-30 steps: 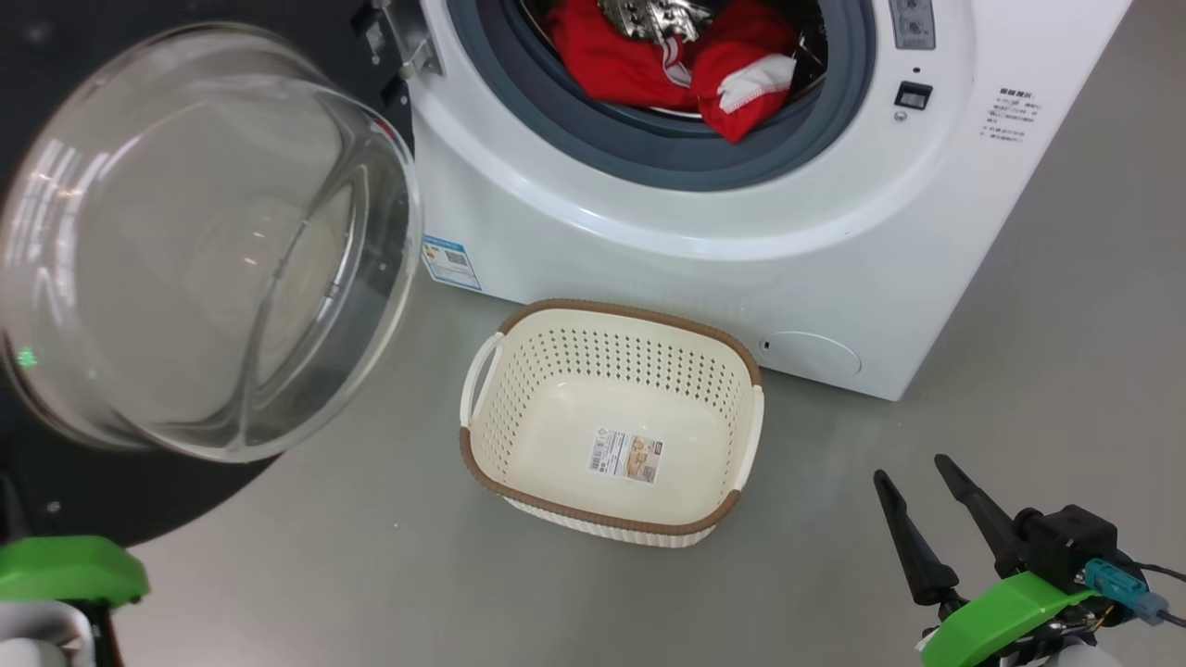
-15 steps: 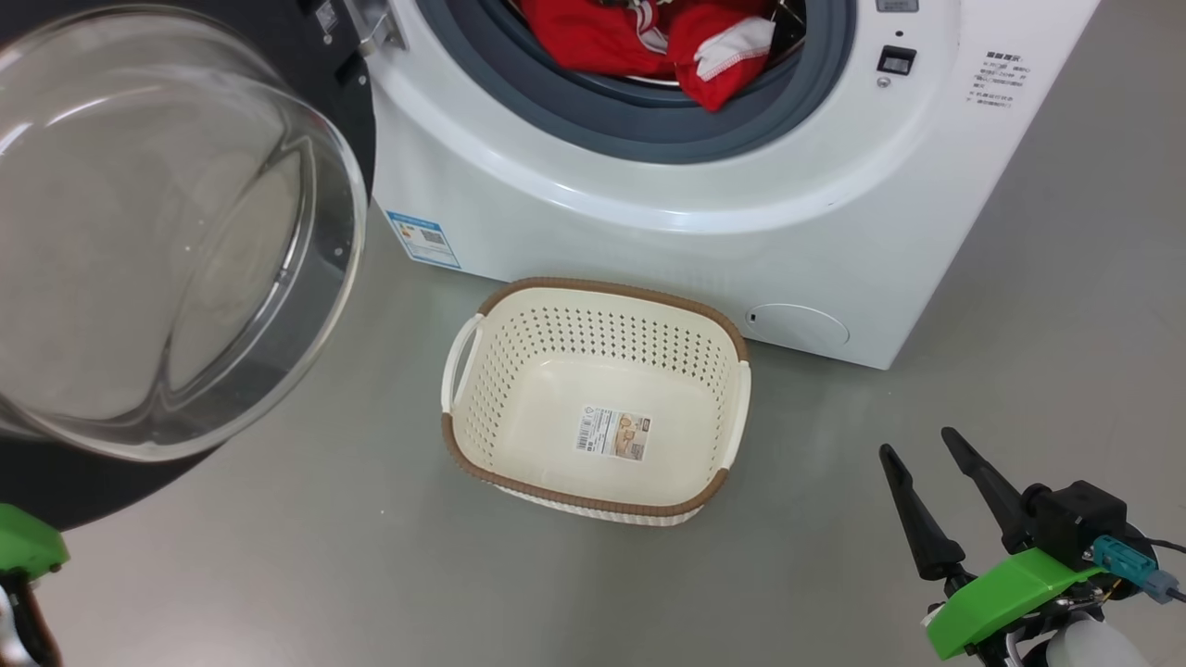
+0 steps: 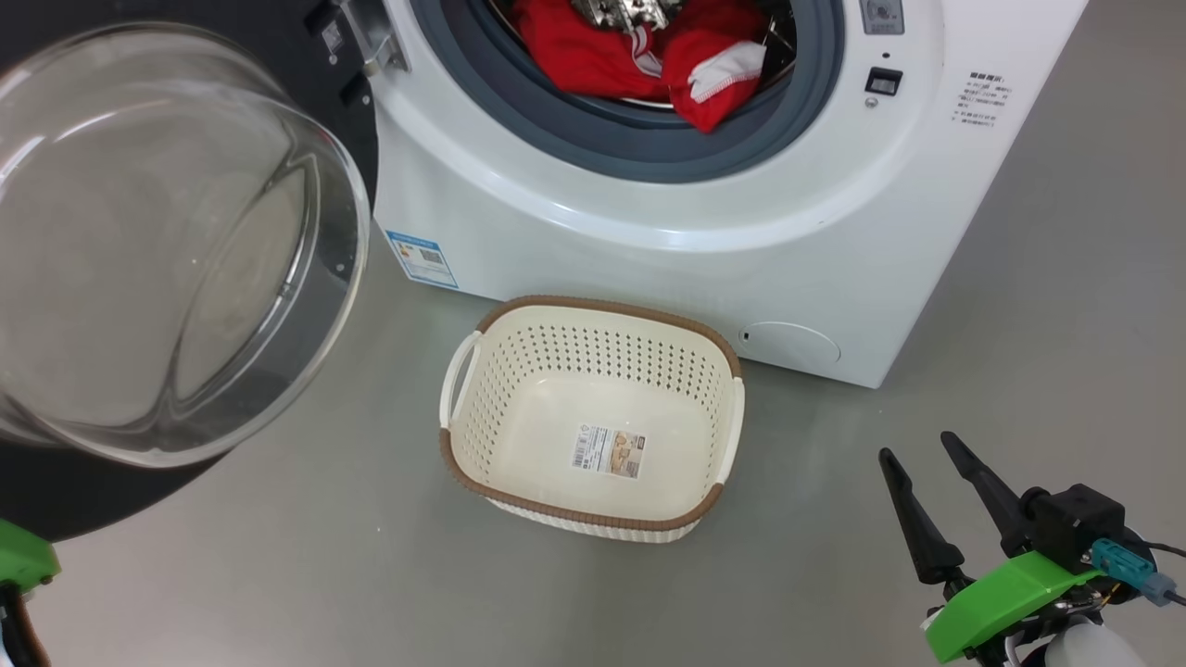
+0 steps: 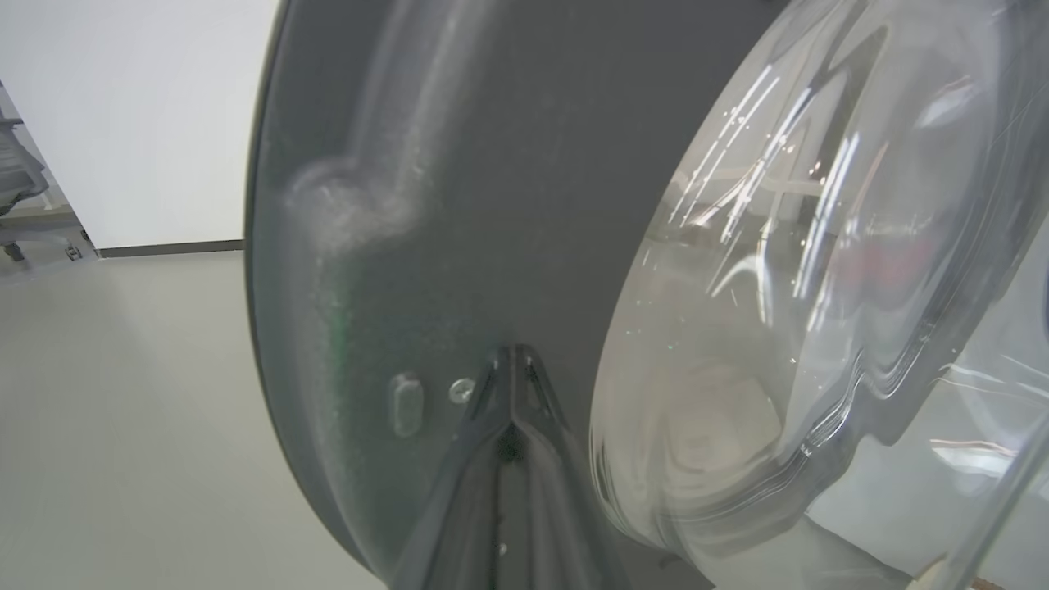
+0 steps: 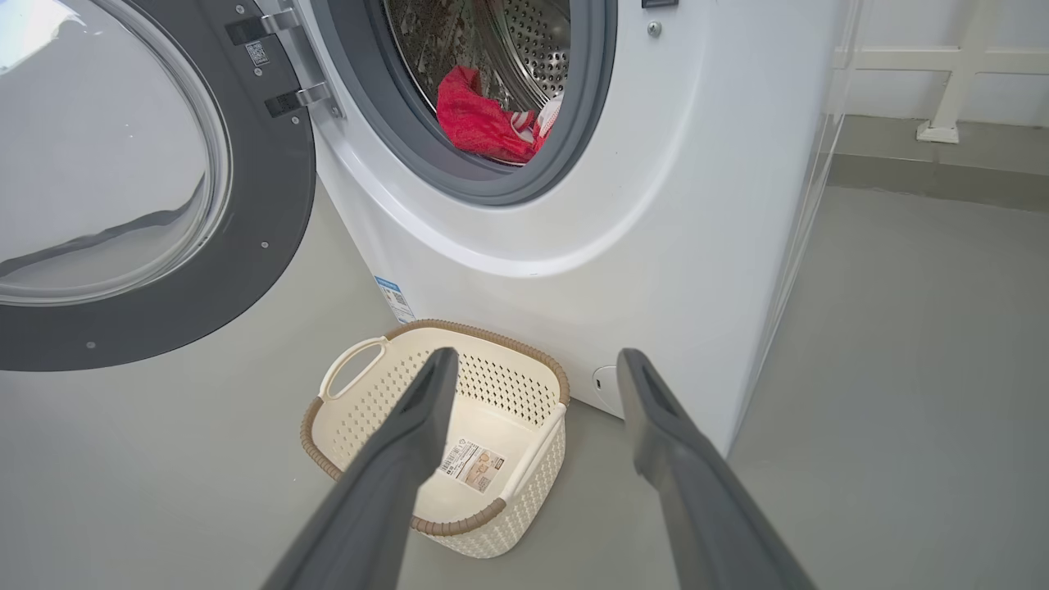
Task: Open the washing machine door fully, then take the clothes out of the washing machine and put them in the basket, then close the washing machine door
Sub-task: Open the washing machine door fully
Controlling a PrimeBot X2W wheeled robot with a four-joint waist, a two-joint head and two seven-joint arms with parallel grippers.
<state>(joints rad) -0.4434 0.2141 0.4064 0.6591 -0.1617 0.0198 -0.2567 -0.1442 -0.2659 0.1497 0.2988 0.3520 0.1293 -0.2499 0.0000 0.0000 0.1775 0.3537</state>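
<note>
the clothes [image 3: 593, 51], red with white trim, lie bunched in the mouth of the drum, one white-edged fold hanging over the grey rubber seal [image 3: 639, 148] of the washing machine [image 3: 649, 250]. the washing machine door [image 3: 167, 241] stands swung out wide on the robot's left, its glass bowl bulging toward the head camera and its black ring behind it. the basket [image 3: 593, 357] sits on the grey floor [image 3: 278, 574] just in front of the machine, below the drum opening, with a paper label [image 3: 607, 451] on its bottom. a blue label [image 3: 422, 259] and a round white cap [image 3: 790, 343] show low on the machine's front, either side of the basket.

the left jaws are pressed together; in the left wrist view their fingers [image 4: 467, 492] point at the door's dark ring just beside the glass, and i cannot tell whether the tips touch it. the right jaws stand wide apart, holding nothing, their fingers [image 3: 913, 519] low to the basket's right, above the floor and aimed toward the machine.
</note>
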